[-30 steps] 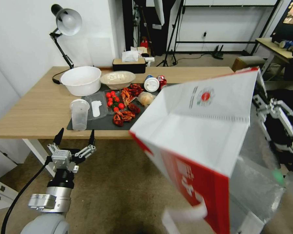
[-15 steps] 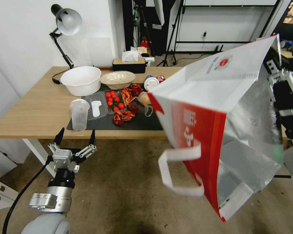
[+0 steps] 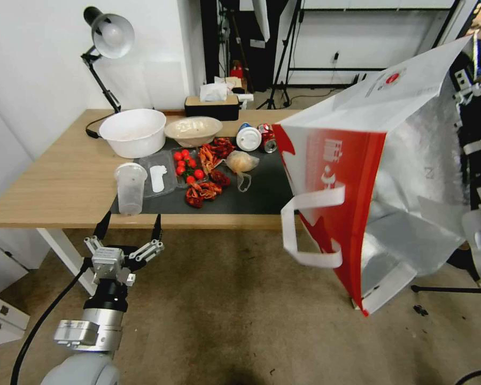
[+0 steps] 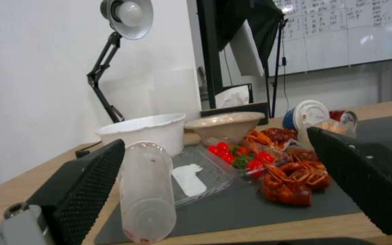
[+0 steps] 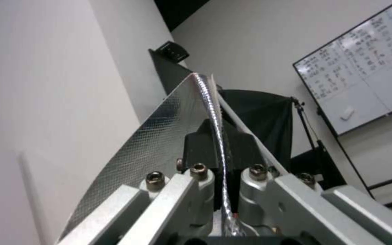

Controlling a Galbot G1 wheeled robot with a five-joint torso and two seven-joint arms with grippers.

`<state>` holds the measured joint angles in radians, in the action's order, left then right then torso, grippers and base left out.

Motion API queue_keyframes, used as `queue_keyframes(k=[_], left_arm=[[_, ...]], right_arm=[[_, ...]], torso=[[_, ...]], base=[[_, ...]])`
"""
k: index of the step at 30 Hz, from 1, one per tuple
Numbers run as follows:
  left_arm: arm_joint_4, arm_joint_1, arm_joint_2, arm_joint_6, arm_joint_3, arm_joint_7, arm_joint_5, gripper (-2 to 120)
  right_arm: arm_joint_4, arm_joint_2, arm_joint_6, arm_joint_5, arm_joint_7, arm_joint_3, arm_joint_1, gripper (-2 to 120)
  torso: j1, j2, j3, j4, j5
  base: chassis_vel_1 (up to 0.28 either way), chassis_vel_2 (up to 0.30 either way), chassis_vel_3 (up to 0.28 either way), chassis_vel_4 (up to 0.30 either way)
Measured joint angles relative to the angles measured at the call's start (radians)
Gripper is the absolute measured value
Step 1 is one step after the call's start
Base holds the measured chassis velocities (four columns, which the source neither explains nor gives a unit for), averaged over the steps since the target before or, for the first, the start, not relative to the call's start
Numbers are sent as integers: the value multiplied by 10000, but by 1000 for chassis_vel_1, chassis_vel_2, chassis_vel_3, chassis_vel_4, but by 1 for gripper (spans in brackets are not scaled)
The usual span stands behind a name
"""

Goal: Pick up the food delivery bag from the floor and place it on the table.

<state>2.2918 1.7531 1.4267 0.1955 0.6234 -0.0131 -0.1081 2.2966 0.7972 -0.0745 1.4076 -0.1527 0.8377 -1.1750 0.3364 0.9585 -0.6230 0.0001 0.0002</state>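
A: Where are we holding the food delivery bag (image 3: 358, 176)?

B: We're holding it in the air on the right w/ our right gripper (image 5: 218, 149), above the floor (image 3: 224, 315) and at the table's (image 3: 64, 182) right end. The jaws are clamped on the bag's foil-lined edge, seen close up in the right wrist view. The bag is tilting, red side facing us, open foil-lined mouth facing right, one white strap handle (image 3: 304, 224) drooping in a loop.

A: And the left gripper (image 3: 129, 227)?

B: We're keeping it spread wide and holding nothing, low in front of the table's near edge, just below the clear plastic cup (image 3: 130, 188).

A: What's lying on the table?

B: A dark grey mat (image 3: 262, 192) w/ crayfish (image 3: 202, 191), cherry tomatoes (image 3: 187, 163), a clear tray (image 3: 157, 179), a small clear bag of food (image 3: 241, 162). Behind them: a white bowl (image 3: 133, 132), a beige bowl (image 3: 193, 130), a tissue box (image 3: 212, 107), a desk lamp (image 3: 108, 40).
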Motion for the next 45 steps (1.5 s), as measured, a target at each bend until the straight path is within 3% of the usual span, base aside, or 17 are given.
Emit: queue_keyframes(k=[9,23,45], left_arm=[[33,49,64,33,-21,-21,61,100],[101,96,-21,48,31,-43,72,100],[23,29,-171,112,11,-121,41,100]], right_arm=[[-972,-2,-224,138,-801,-714,680,0],[-2363,-231,-258,-186,-997,-1111,1200,0],[-3113,-1029,198,-771,-1325,-1611,1682,0]], torso=[[-1,-1,1,0,-1],[-3,-3,2,0,-2],[-3,-5,3,0,-1]], base=[[0,0,0,0],[0,0,0,0],[0,0,0,0]])
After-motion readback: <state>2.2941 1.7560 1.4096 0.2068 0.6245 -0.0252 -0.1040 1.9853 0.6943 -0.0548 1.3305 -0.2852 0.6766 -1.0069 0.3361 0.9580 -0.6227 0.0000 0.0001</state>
